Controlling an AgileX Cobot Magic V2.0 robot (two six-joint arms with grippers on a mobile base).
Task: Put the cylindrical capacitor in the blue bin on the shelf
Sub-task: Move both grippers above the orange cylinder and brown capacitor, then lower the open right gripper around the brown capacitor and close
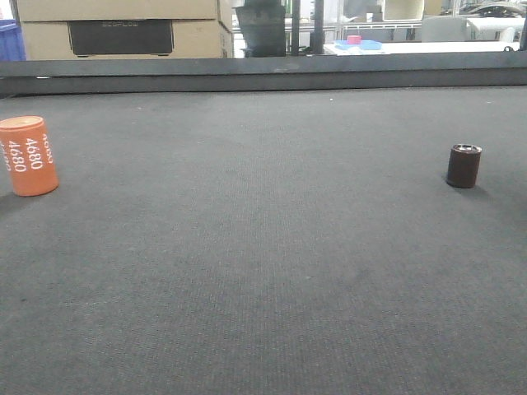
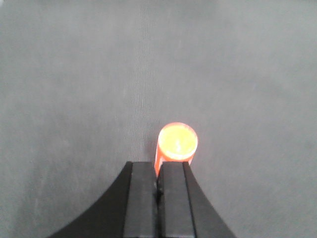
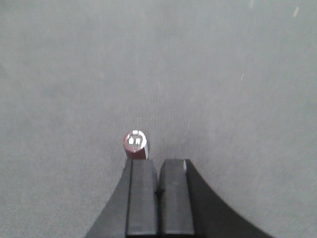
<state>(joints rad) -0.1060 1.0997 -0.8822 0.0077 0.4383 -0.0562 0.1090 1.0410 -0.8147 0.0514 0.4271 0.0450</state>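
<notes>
The cylindrical capacitor (image 1: 464, 165), a small dark brown cylinder with a silvery top rim, stands upright on the dark grey mat at the right. In the right wrist view the capacitor (image 3: 135, 144) stands just beyond and left of my right gripper (image 3: 158, 166), whose jaws are shut and hold nothing. My left gripper (image 2: 157, 167) is shut and empty, above the mat. The orange cylinder (image 2: 177, 142) stands just past its tips. The shelf and the blue bin are out of view. Neither gripper shows in the front view.
The orange cylinder printed "4680" (image 1: 28, 155) stands at the mat's far left. A dark raised edge (image 1: 263, 74) bounds the mat at the back. Behind it are cardboard boxes (image 1: 123, 29) and a white table with blue and pink items (image 1: 358, 43).
</notes>
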